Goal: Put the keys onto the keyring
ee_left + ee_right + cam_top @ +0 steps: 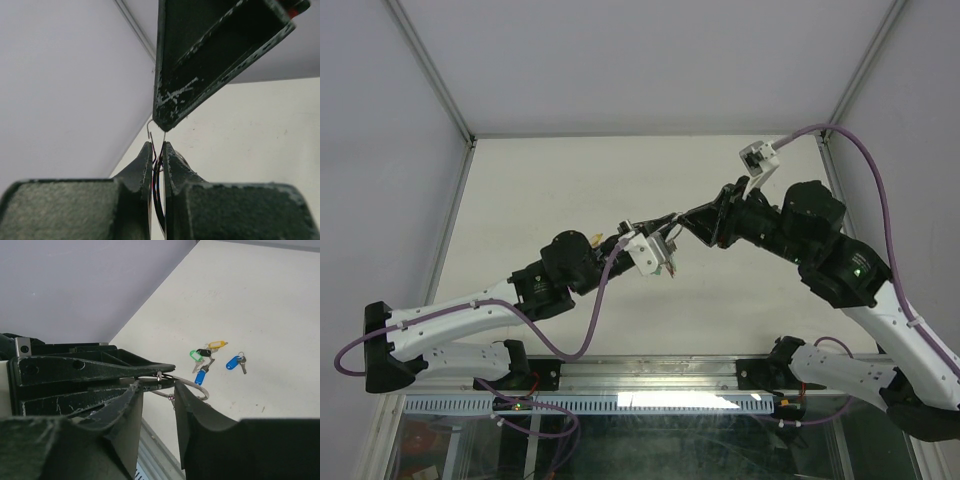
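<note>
Keyring (190, 382): one, pinched in left gripper (158, 150); right gripper (156, 389) spread; five keys (233, 363) loose on table (260, 300).

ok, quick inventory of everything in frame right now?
loose keys: five; green, black, yellow and two blue caps; clustered on the table
keyring: one, silver wire, held in the air between the two grippers
keys on the ring: count unclear, red and green caps, hanging under the left gripper
table: one, white, below everything
left gripper: one, black, shut on the keyring
right gripper: one, black, open, close by the keyring
</note>
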